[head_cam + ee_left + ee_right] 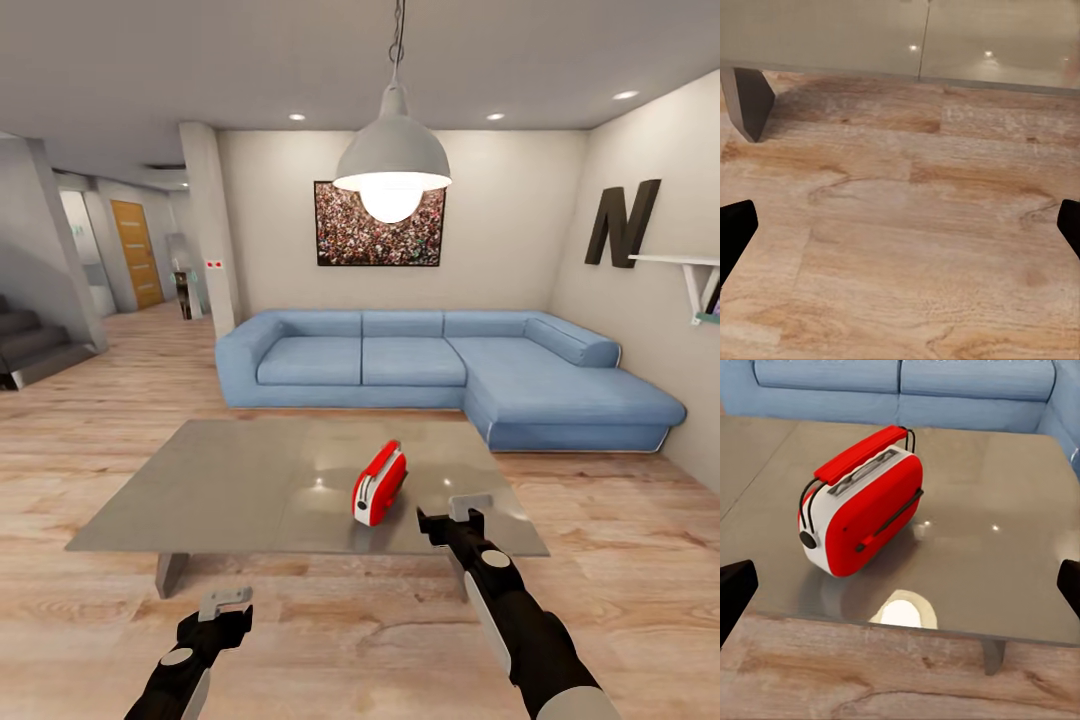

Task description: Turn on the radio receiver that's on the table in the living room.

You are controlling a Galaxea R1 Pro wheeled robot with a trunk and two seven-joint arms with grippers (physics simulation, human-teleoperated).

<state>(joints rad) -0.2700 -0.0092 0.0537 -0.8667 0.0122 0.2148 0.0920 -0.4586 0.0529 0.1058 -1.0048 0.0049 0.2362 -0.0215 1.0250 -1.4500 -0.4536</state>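
Head view shows you standing before the bench (200,480) in the living room, with the blue sofa (420,365) behind it and the pendant lamp (392,165) above. The radio receiver (379,485) stands upright on the near right part of the bench top, not far from its front edge. Your right pincer (452,520) is raised at that front edge, just beside the radio and not touching it; I judge you hold it there to prepare the reach for the switch. Its fingers (735,592) stand wide apart and hold nothing. Your left pincer (225,605) hangs low over the wood floor (907,225), also wide open and empty, probably kept out of the way. The long axis of the radio runs diagonally, from near-left to far-right. One narrow white end with a small dark knob (808,539) points toward you.
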